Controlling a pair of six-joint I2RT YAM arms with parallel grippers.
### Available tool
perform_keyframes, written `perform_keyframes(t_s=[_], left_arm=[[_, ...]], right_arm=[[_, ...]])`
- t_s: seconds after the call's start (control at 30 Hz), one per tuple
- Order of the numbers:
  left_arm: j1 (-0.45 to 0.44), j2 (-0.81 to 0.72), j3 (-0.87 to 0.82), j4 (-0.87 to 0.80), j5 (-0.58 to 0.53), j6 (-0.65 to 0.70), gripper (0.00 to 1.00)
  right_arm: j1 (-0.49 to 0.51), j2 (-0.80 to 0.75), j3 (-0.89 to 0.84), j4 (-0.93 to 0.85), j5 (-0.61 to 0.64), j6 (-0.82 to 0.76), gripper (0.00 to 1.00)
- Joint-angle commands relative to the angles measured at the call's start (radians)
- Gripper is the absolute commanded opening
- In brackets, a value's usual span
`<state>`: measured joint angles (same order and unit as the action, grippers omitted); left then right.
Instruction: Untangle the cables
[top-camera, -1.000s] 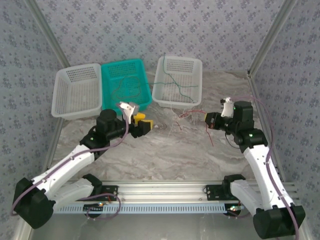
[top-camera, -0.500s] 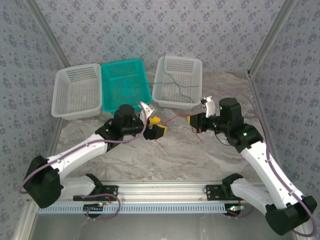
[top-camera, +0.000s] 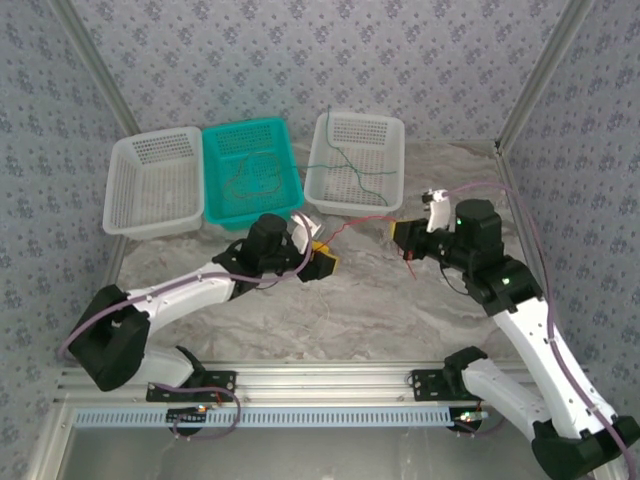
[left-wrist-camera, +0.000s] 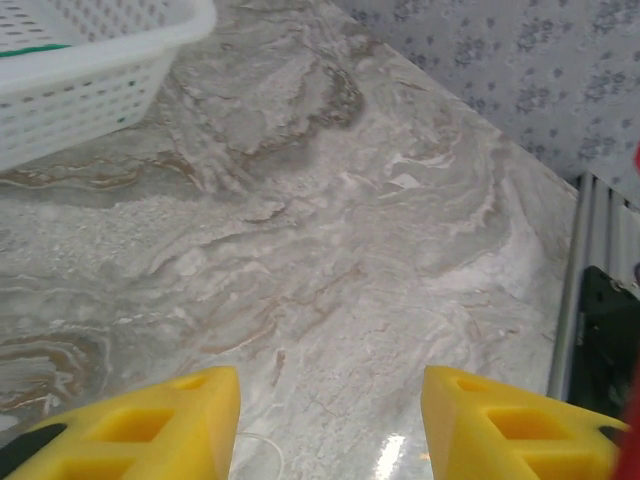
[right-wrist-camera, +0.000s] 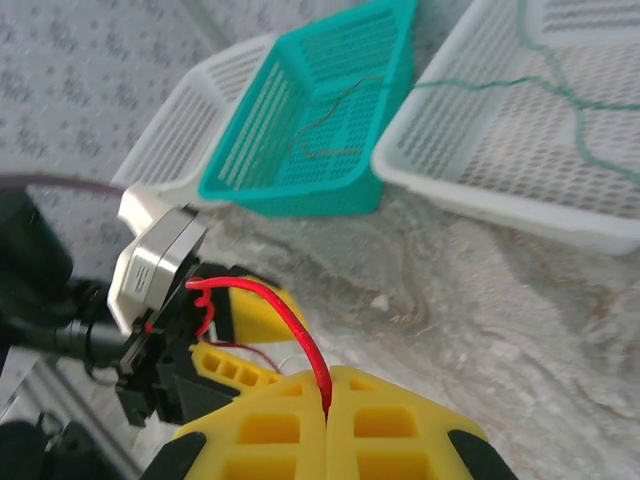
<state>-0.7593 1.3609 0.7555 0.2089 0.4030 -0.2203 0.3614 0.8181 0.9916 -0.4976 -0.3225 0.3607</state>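
The marble bench (top-camera: 330, 310) is carrying a teal basket (top-camera: 245, 127) holding a thin cable (top-camera: 250, 178) and a white basket (top-camera: 385, 125) holding a green cable (top-camera: 350, 165). The left tool (left-wrist-camera: 330, 422) is hovering with jaws apart over the bench. The right tool (right-wrist-camera: 328, 388) is pinching the red cable (right-wrist-camera: 295, 320), which is stretching toward the left tool.

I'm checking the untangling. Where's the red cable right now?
The red cable hangs mid-table in the top view, just in front of the right white basket, pinched in the right gripper and reaching toward the left gripper.
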Motion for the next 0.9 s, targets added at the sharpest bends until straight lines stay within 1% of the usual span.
perform_keyframes(t_s=[0.0,0.07,0.13,0.2,0.27,0.37,0.4,0.43,0.47,0.63,0.7,0.77,0.87], left_arm=[[0.003,-0.091,-0.065,0.039,-0.087,-0.013,0.58],[0.016,-0.183,-0.111,0.038,-0.122,-0.038,0.65],[0.025,-0.306,-0.141,0.003,-0.135,-0.054,0.74],[0.025,-0.431,-0.15,-0.072,-0.164,-0.053,0.89],[0.025,-0.551,-0.14,-0.183,-0.222,-0.055,0.99],[0.027,-0.686,-0.095,-0.397,-0.394,-0.099,0.99],[0.026,-0.72,-0.076,-0.473,-0.467,-0.131,0.99],[0.027,-0.751,-0.06,-0.539,-0.532,-0.17,0.99],[0.026,-0.782,-0.05,-0.589,-0.579,-0.205,1.0],[0.028,-0.882,-0.048,-0.689,-0.677,-0.321,1.0],[0.028,-0.896,-0.041,-0.717,-0.697,-0.329,0.99],[0.028,-0.898,-0.028,-0.745,-0.711,-0.332,0.99],[0.028,-0.895,-0.012,-0.766,-0.715,-0.328,0.99]], right_arm=[[-0.062,-0.051,0.032,-0.019,0.099,0.044,0.0],[-0.093,-0.063,0.028,0.002,0.111,0.061,0.0],[-0.105,-0.044,0.041,0.032,0.094,0.066,0.0],[-0.1,0.002,0.072,0.062,0.063,0.069,0.0],[-0.082,0.064,0.107,0.105,0.045,0.078,0.0],[-0.009,0.168,0.172,0.178,0.077,0.069,0.0],[0.025,0.21,0.191,0.203,0.098,0.056,0.0],[0.061,0.255,0.25,0.225,0.122,0.038,0.0],[0.093,0.295,0.281,0.249,0.147,0.025,0.0],[0.192,0.525,0.423,0.373,0.223,-0.019,0.0],[0.217,0.625,0.479,0.424,0.258,-0.042,0.0],[0.24,0.73,0.54,0.467,0.32,-0.058,0.0],[0.251,0.891,0.656,0.49,0.383,-0.044,0.0]])
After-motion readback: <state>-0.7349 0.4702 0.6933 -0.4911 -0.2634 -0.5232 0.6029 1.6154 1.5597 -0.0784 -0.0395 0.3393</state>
